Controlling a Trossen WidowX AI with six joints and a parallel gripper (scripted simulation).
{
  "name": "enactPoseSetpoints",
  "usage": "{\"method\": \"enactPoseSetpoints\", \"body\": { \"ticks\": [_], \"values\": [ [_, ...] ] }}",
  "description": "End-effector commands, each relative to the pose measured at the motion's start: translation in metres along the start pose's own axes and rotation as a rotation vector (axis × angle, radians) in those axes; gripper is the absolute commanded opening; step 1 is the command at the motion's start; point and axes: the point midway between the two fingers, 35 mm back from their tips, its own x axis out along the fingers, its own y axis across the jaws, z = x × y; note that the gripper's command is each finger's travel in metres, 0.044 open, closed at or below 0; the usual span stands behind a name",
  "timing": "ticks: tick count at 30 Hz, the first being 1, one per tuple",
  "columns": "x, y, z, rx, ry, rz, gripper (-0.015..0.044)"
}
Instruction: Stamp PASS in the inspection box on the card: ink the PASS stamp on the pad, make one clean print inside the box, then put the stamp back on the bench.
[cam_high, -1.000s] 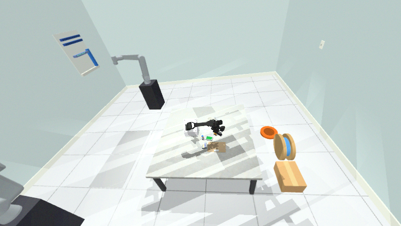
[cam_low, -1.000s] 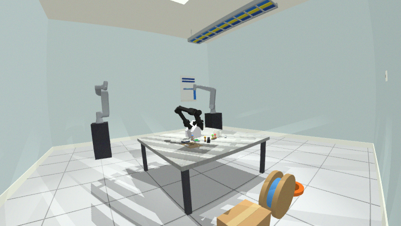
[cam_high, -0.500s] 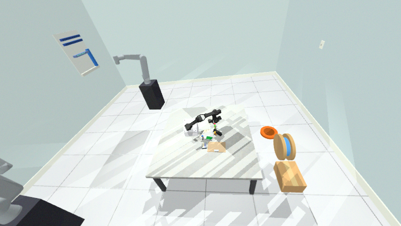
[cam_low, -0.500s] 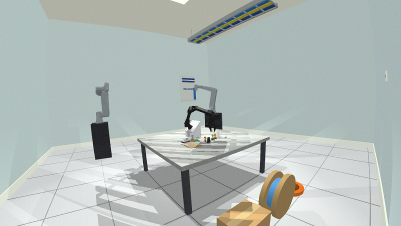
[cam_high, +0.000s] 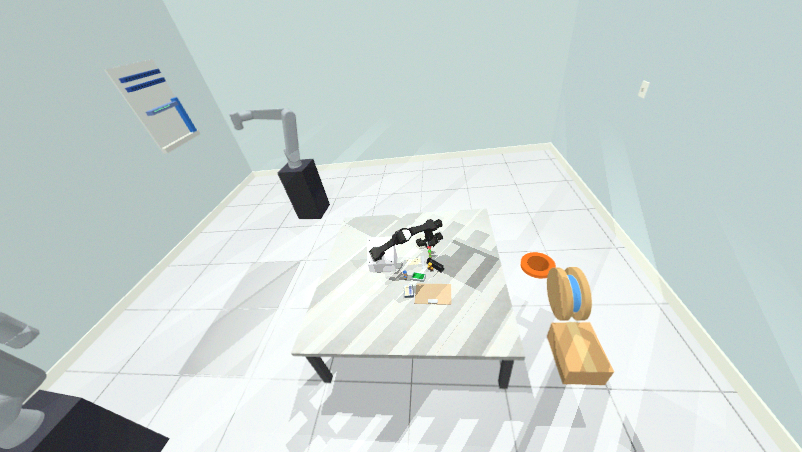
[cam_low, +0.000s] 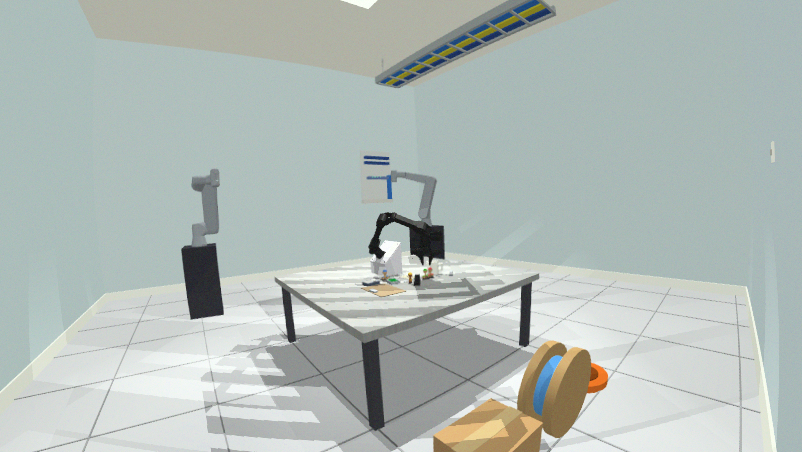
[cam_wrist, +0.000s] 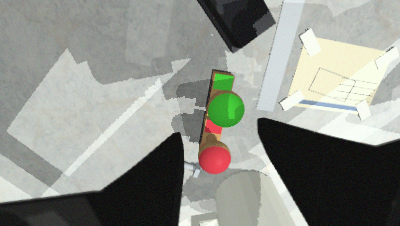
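While the gripper (cam_high: 430, 242) (cam_low: 426, 263) (cam_wrist: 219, 132) hangs parted and empty above, the green-knobbed stamp (cam_high: 430, 252) (cam_low: 425, 271) (cam_wrist: 226, 108), presumably PASS, stands on the bench (cam_high: 393, 331) (cam_low: 336, 306) (cam_wrist: 125, 110) right of centre, offset from the fingertips toward the top view's near edge.

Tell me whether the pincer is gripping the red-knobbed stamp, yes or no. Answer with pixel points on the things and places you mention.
No, the pincer (cam_wrist: 219, 132) stands open above the red-knobbed stamp (cam_wrist: 215, 159), its fingers apart.
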Motion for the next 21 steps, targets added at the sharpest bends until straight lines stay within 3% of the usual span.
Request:
{"method": "enactPoseSetpoints", "body": {
  "ticks": [1,21],
  "values": [
    [0.010,-0.003,0.000,-0.009,-0.006,-0.011,0.0219],
    [0.043,-0.005,0.000,-0.009,-0.007,-0.011,0.0219]
  ]
}}
